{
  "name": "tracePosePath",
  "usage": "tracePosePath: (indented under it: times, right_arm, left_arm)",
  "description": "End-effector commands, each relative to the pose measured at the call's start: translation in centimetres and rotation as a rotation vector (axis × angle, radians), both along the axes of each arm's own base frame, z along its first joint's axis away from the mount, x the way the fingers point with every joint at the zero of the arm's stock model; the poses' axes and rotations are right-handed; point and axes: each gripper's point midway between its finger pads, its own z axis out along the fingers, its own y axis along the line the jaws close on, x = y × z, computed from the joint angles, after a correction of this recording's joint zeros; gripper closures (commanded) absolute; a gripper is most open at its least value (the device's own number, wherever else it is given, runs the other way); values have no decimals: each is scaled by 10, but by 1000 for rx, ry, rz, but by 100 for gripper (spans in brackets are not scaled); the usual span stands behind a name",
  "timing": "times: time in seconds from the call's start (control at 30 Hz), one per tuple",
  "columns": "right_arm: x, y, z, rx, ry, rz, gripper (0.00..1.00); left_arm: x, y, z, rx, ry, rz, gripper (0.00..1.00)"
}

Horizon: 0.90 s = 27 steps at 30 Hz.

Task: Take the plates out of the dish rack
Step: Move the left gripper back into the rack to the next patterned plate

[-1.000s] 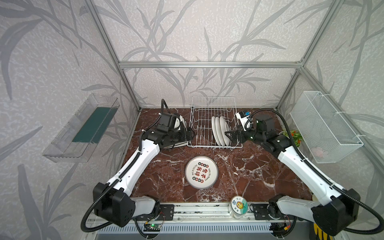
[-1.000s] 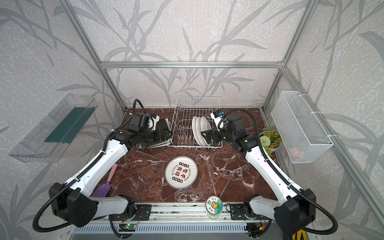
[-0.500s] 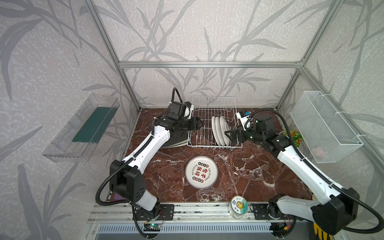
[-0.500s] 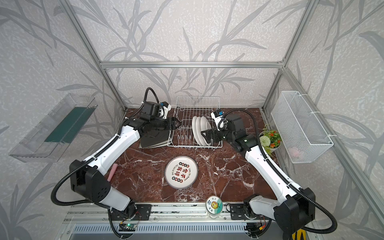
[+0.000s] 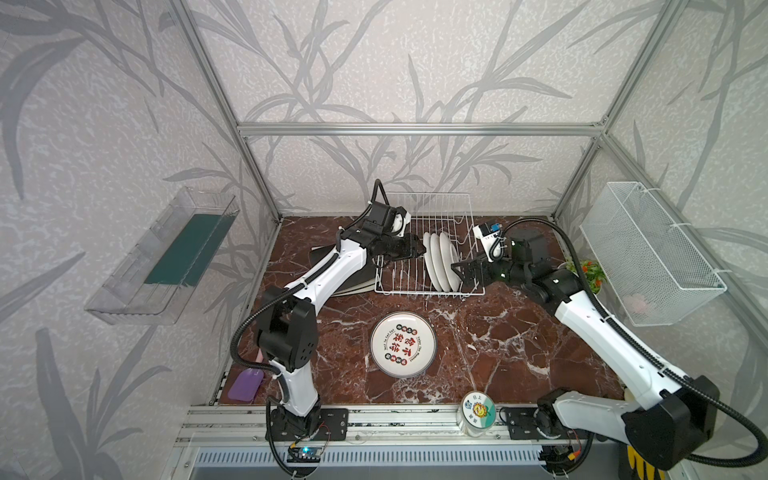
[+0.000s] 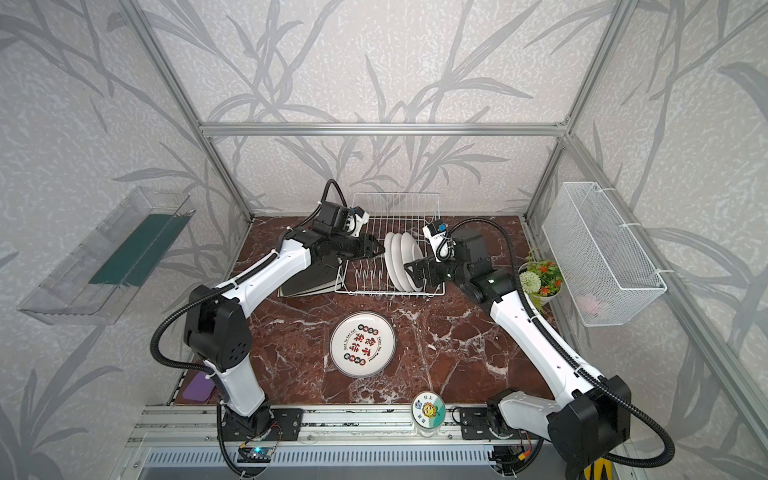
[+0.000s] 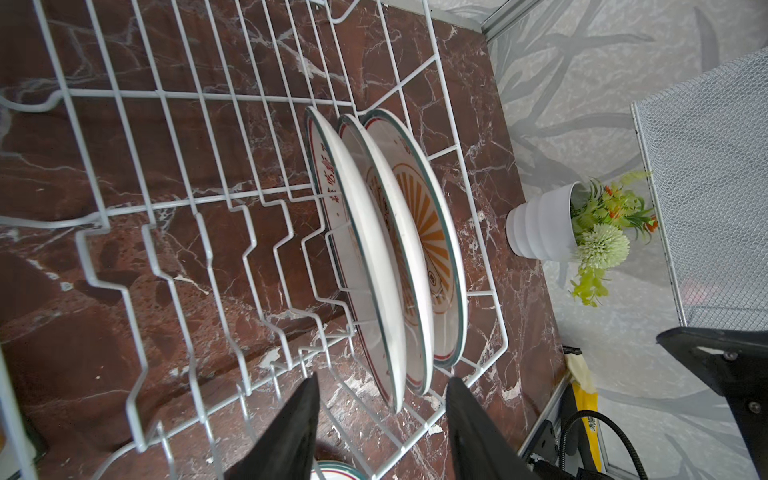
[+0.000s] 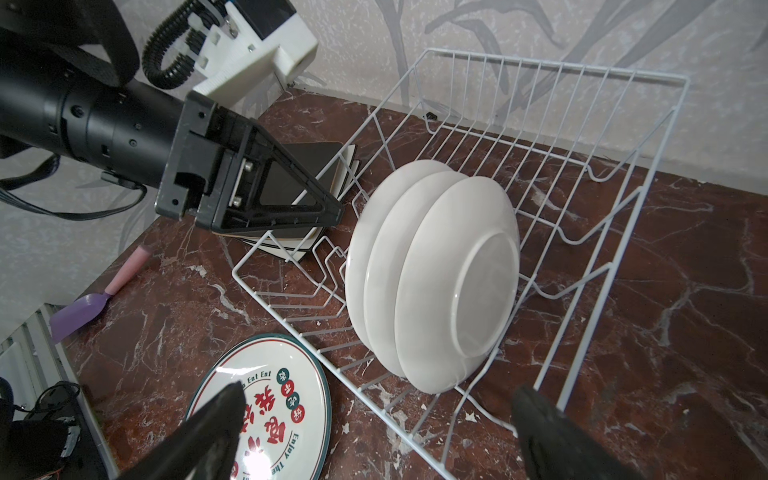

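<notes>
Here the left claw (image 5: pixel 416 250) and right claw (image 5: pixel 464 275) flank the plates (image 5: pixel 439 266).

Three round white plates (image 5: pixel 441 266) stand on edge in the wire rack (image 5: pixel 428 208), a fourth plate (image 5: pixel 402 344) lies flat in front, square plates (image 8: pixel 326 158) stacked beside it.

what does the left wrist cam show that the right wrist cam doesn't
Only left wrist: the patterned faces of the three round plates, a potted plant, the mesh basket. Only right wrist: the plates' plain white backs, stacked square plates beside the dish rack, a purple spatula. Both: the three plates standing in the rack and the marble table.
</notes>
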Motion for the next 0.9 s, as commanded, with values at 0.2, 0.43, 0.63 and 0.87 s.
tracePosePath:
  times: [0.2, 0.43, 0.63, 0.87]
  right_arm:
    - [-1, -7, 10, -38, -40, -7, 1]
    - [-1, -8, 9, -37, -36, -7, 1]
    - [-1, -10, 7, -38, -31, -11, 1]
    - [1, -9, 8, -29, -33, -10, 1]
  left_arm:
    - [6, -21, -3, -9, 1, -26, 64]
    - [8, -24, -17, 18, 28, -27, 75]
    - [9, -25, -24, 42, 43, -21, 76]
    - [6, -28, -27, 27, 63, -24, 82]
